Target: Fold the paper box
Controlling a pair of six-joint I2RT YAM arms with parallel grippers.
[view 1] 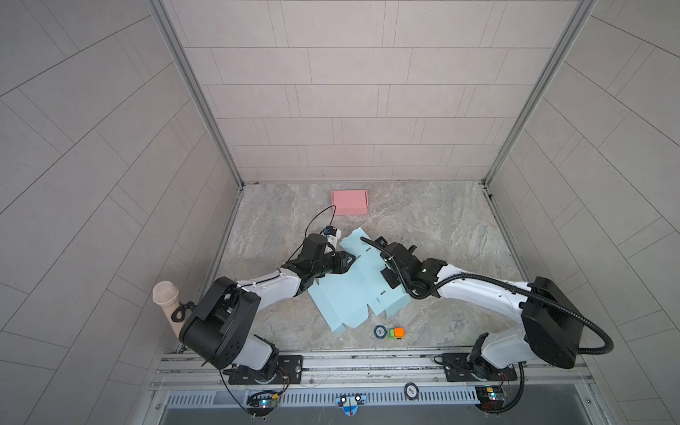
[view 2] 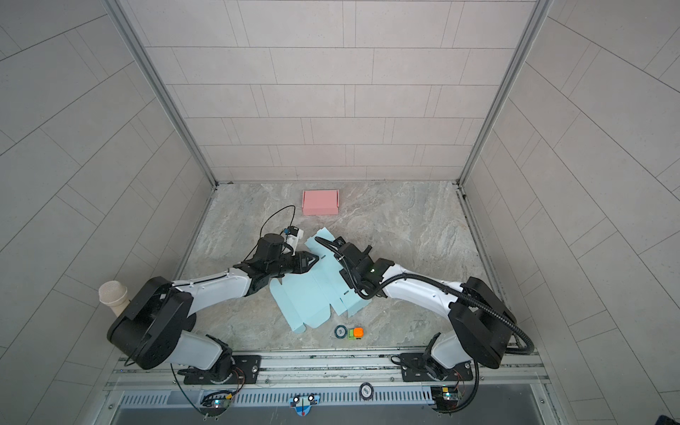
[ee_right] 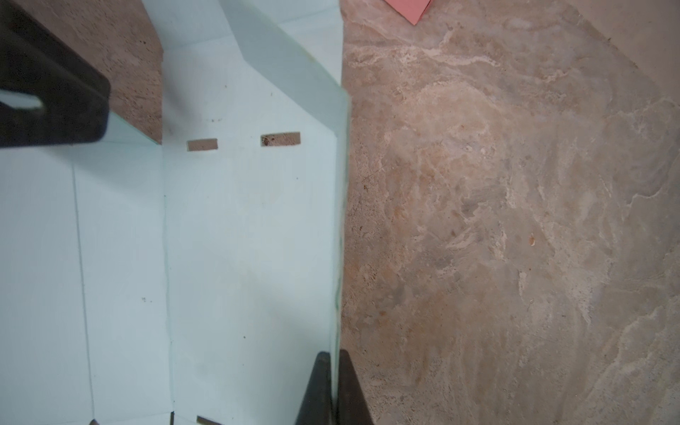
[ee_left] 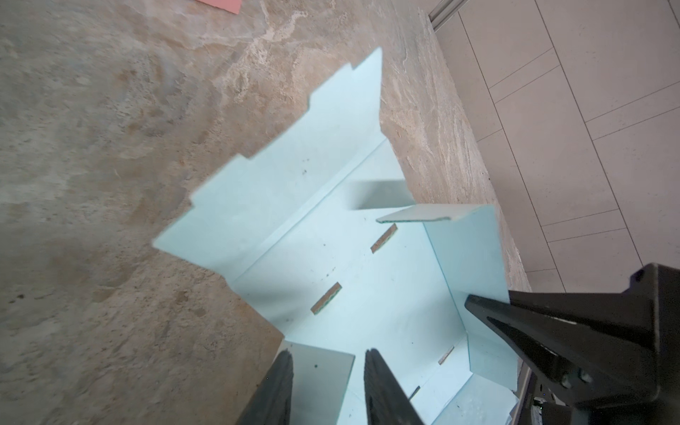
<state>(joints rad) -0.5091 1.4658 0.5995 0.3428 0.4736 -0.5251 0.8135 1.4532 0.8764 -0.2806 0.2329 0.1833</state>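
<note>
Paper box [view 1: 349, 294], a pale blue die-cut blank not yet formed, is lying mostly flat on the marbled table [view 1: 452, 228] between the two arms. Its long axis is running from the far middle toward the near edge at a slight slant, and a finished pink box [view 1: 349, 202] is sitting well apart at the far end. Both grippers are working over the far part of the blank. The right gripper [ee_right: 333, 355] is pinching the top edge of a long side wall that is standing upright along the blank's right border, its jaws closed on the card with no gap showing. The left gripper [ee_left: 328, 354] is hovering at the opposite border with its jaws standing partly apart. A small raised flap is showing in the gap between them, turned broad face toward the wrist camera and not edge-on, so it is not looking pinched yet. That flap is lying directly ahead of the left jaws, and the left arm is clearly the nearer one to it. The held wall is facing it across the base panel, where four slots [ee_left: 325, 298] are showing. The coming move is probably hanging on the left jaws lining up with the flap's edge while the right grip is keeping its wall upright.
</note>
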